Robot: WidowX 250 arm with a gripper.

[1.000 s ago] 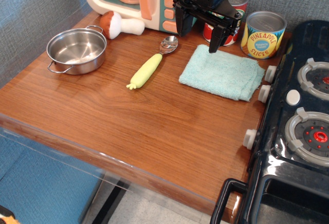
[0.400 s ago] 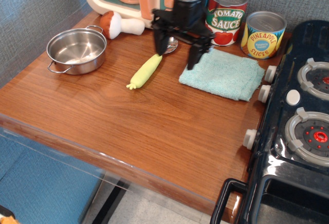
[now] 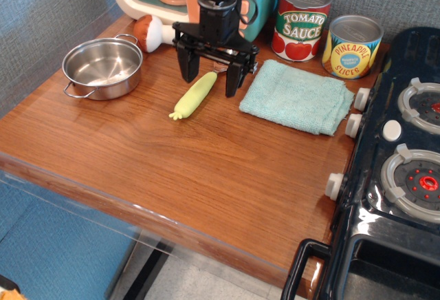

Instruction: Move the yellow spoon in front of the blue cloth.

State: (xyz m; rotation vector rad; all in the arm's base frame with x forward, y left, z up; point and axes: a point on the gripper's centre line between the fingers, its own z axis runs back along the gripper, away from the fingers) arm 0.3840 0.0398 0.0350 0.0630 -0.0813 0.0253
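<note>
Wooden tabletop [image 3: 206, 169]: black gripper [image 3: 209, 81], jaws spread wide, straddles the pale yellow-green toy spoon [image 3: 196, 93], which lies flat just left of the folded aqua-blue terry cloth [image 3: 297, 96].

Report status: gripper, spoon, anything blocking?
Gripper open, straddling the yellow spoon, not gripping. Spoon flat, left of the blue cloth. Nothing blocking.

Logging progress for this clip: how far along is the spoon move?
Done: the open tool is positioned over the pale yellow-handled spoon, fingers either side. In hand: nothing gripped; the spoon lies on the wooden table. Left: grasp, carry, and place it in front of the folded aqua-blue terry cloth.
</note>
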